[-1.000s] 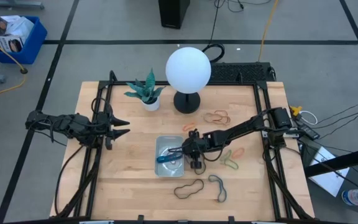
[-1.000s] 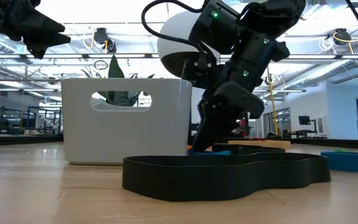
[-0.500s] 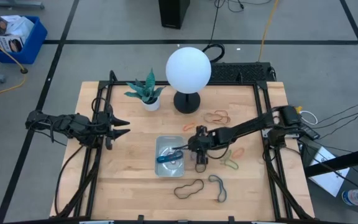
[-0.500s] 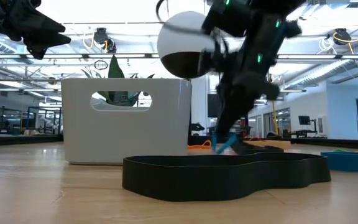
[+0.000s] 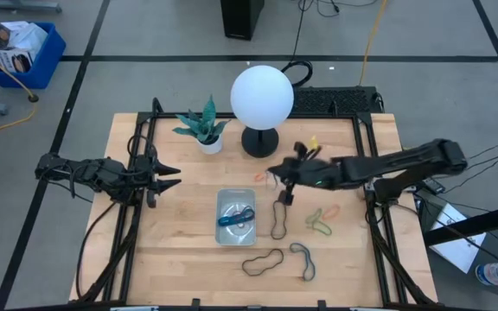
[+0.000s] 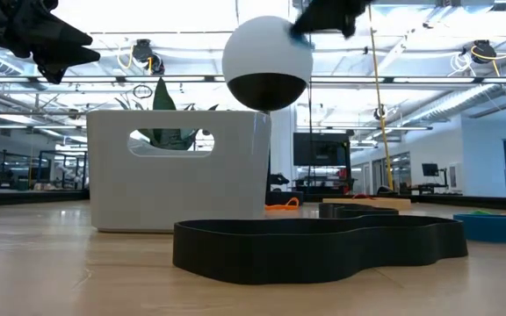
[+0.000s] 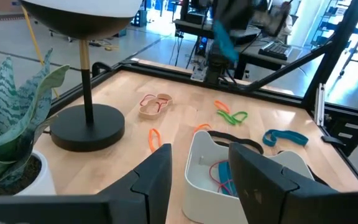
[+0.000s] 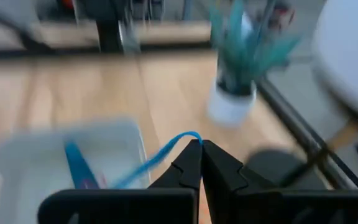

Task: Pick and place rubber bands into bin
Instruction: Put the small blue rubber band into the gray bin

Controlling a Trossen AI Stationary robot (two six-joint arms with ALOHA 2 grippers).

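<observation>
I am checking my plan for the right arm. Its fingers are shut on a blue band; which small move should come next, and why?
Probably carry the right gripper over the bin and open there. Its fingers pinch a blue rubber band, and in the high view it hangs near the lamp base, not above the bin.

This is a robotics lab or open-plan test hall. A light wooden table [image 5: 197,259] framed by black metal rails [image 5: 124,225] stands on a grey floor marked with black tape lines [image 5: 85,69]. At ten o'clock off the table sits a blue plastic crate [image 5: 26,53]; cables [image 5: 366,43] trail at one o'clock. Across the table, long ceiling light strips [image 6: 148,35], glass partitions and desks with monitors [image 6: 430,170] fill the room.
</observation>
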